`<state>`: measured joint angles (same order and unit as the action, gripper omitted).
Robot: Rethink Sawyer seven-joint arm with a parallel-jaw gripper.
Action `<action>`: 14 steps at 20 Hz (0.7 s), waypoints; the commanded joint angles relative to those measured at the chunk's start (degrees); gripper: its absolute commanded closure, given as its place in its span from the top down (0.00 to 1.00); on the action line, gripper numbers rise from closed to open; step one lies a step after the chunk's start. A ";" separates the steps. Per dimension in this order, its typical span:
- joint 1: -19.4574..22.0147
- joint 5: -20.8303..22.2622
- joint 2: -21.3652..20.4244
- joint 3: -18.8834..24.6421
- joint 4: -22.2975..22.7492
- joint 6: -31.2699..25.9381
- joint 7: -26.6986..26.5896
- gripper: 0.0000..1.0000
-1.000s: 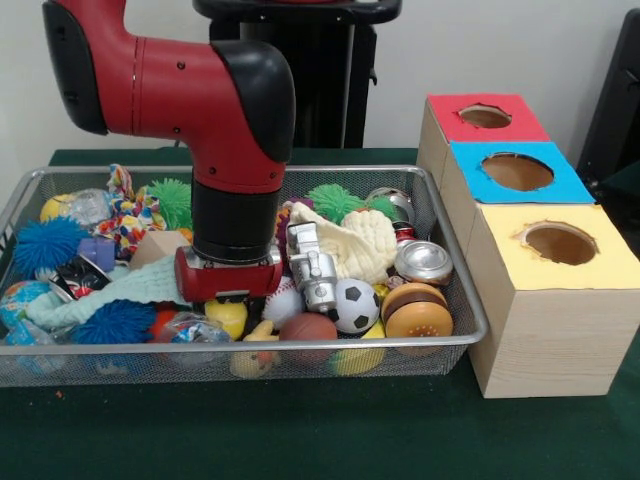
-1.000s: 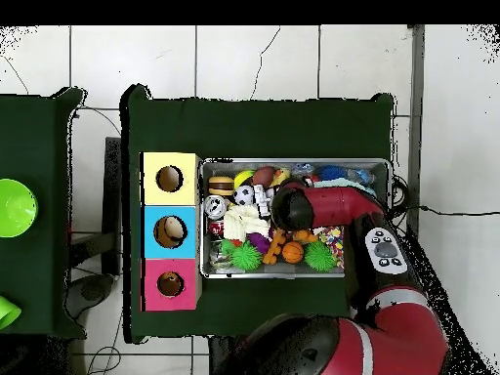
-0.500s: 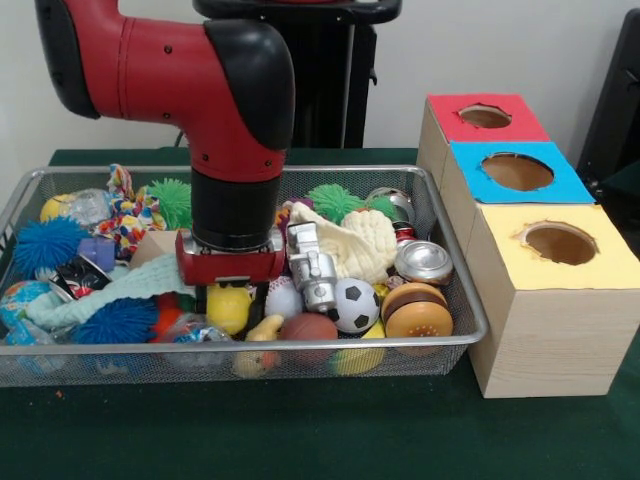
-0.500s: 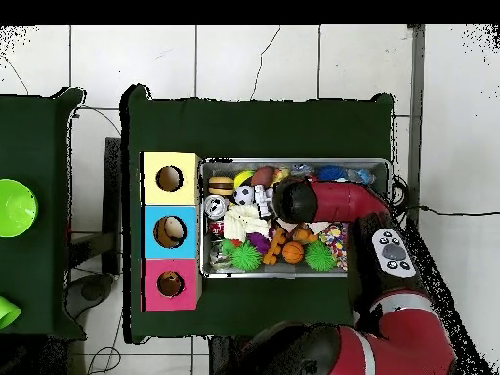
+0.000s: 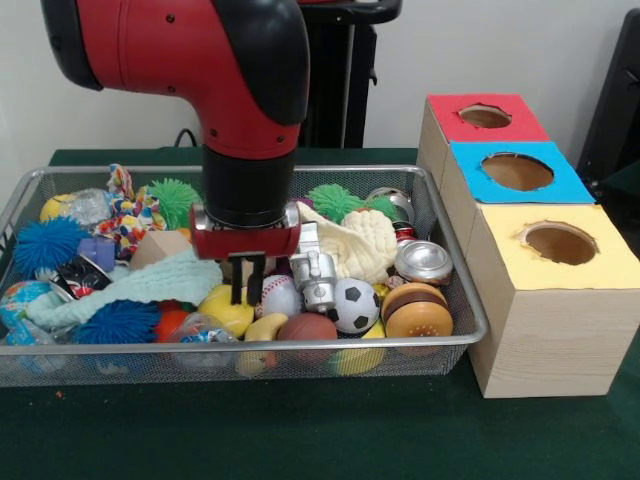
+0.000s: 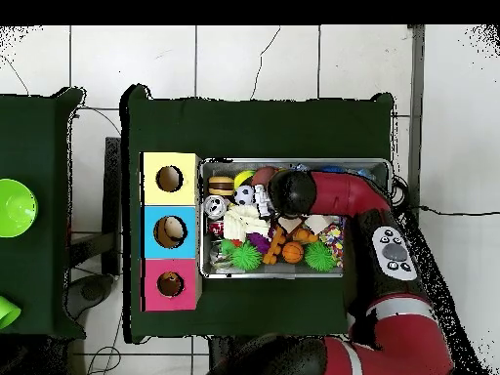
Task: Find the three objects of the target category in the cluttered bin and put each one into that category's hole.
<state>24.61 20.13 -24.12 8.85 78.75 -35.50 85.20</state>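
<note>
The silver wire-mesh bin (image 5: 470, 330) is full of toys; it also shows in the overhead view (image 6: 209, 166). My gripper (image 5: 247, 288) hangs just above the clutter at the bin's front middle, its fingers slightly apart with nothing held. A round yellow squishy toy (image 5: 224, 310) lies just below and left of it in the front view. A pale yellow curved toy (image 5: 263, 328) lies by the front rim. An orange toy (image 6: 277, 240) shows in the overhead view; its stripes cannot be made out. The arm (image 6: 327, 195) hides part of the bin. Three boxes have holes: red (image 5: 485, 116), blue (image 5: 517, 171), yellow (image 5: 560, 242).
A baseball (image 5: 283, 297), silver robot toy (image 5: 315, 272), soccer ball (image 5: 354, 305), brown football (image 5: 307, 328), hamburger toy (image 5: 418, 315) and can (image 5: 423, 262) lie right of the gripper in the front view. A mint cloth (image 5: 130, 285) and blue spiky balls (image 5: 45, 245) lie left of it in that view.
My gripper has risen out of the clutter and shifted a little to the picture's right. The round yellow toy it was down on stays in the bin.
</note>
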 commanded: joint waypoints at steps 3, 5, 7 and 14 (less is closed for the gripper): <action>-1.93 -3.30 1.18 -3.20 -0.39 -30.49 2.74 0.00; -1.91 -2.98 1.70 -3.47 -0.86 -34.32 2.60 0.00; -1.51 -2.99 1.70 -3.66 0.04 -34.97 3.81 0.00; 6.41 5.63 6.53 5.06 0.48 13.63 1.86 0.00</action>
<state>25.36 20.01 -22.61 7.76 78.81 -52.24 85.20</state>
